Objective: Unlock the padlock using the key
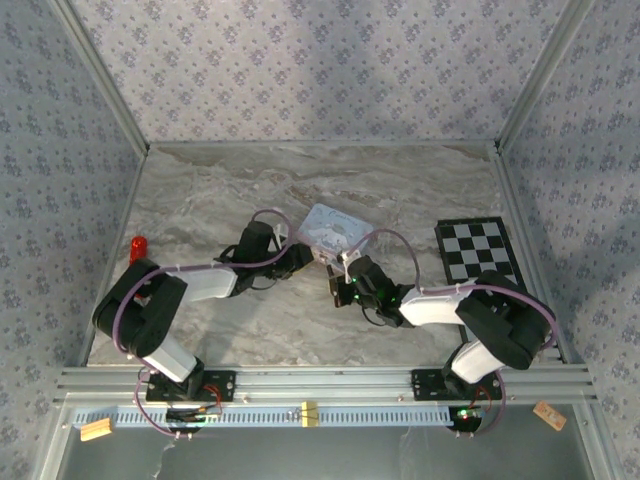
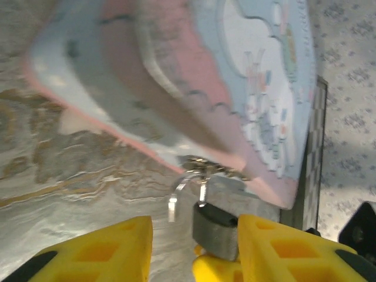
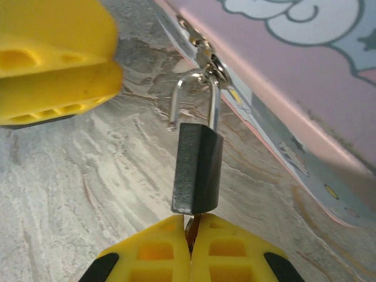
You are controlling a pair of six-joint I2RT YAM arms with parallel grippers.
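Two pincers at lock [image 3: 197, 170], hanging off tin [image 3: 282, 59]. My right pincer [image 3: 190, 238] pinched on key [image 3: 189, 221]; lock dead 12 o'clock, axis 12–6. My left pincer [image 2: 194, 235] half wide, beside body. Shackle [image 3: 216, 106] leg free.

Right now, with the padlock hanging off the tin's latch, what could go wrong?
1. The shackle looks sprung open, yet it is hooked through the tin's hasp. A pull by the right gripper, shut on what seems to be the key under the padlock, could drag the tin.
2. The left gripper stands open, so nothing steadies the lock body. It may swing or twist off the key.
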